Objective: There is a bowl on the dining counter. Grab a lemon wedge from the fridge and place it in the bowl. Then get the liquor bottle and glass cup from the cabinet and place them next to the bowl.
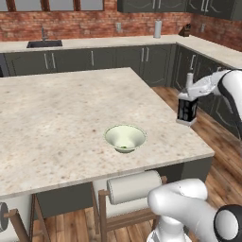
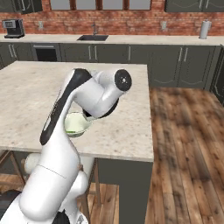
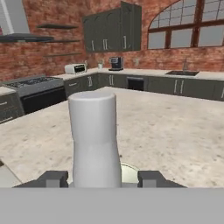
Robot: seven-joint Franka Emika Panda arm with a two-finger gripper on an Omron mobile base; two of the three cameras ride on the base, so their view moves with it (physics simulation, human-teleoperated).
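While the gripper (image 1: 189,101) clamps the squarish liquor bottle (image 1: 187,109), it hangs over the island.
Jaws half-spread on its pale body; glossy cream-green bowl (image 1: 125,137) sits on the speckled beige dining counter (image 1: 56,113), something green inside.

A sink (image 1: 44,44) sits in the long wall counter (image 1: 94,43) far beyond the fingers, with a grey canister (image 1: 157,29) standing further along it. In the hand view, a coffee machine (image 3: 115,63), a toaster (image 3: 75,68) and a stove (image 3: 33,82) lie well ahead of the fingers. A padded stool (image 1: 133,187) stands below them.
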